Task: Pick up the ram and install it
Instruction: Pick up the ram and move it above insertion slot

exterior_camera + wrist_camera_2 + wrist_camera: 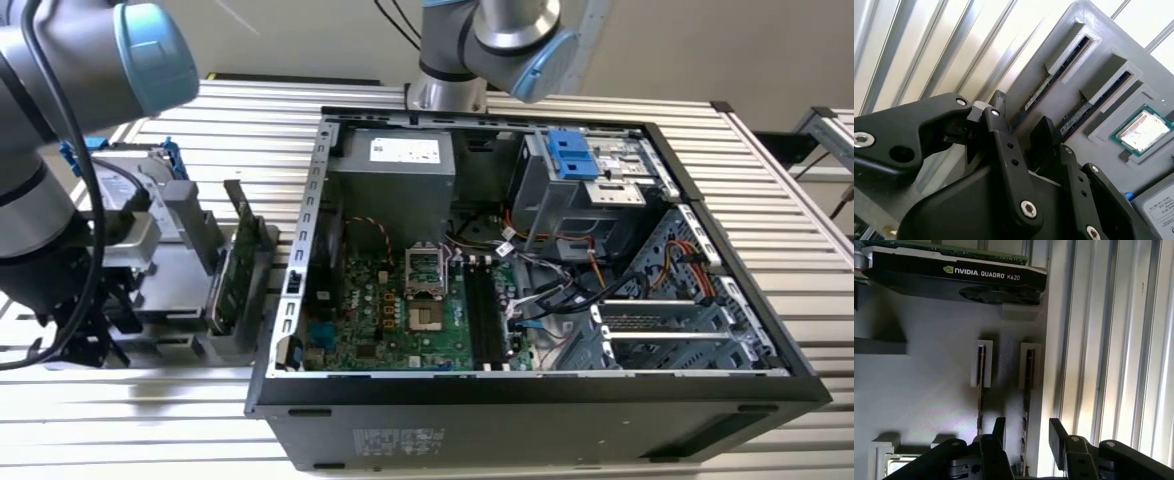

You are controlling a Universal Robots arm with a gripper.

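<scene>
Two ram sticks stand edge-up in neighbouring slots of a grey holder (919, 365). In the first wrist view they are one ram (1028, 380) and the second ram (981, 385). My gripper (1027, 432) is open just above the holder. Its black fingers (1056, 432) straddle the line of the ram nearest the holder's edge, with gaps on both sides. The second wrist view has the same gripper (1021, 122) over that ram (1054, 82), with the other ram (1094, 102) beside it. In the exterior view the arm (54, 150) hangs over the holder (174, 330) at the left.
An open computer case (534, 400) lies at the exterior view's centre, with the motherboard (387, 320) and its long memory slots (487, 310). An expansion card (954, 275) and a processor (1141, 130) also sit in the holder. The slatted table (134, 420) surrounds everything.
</scene>
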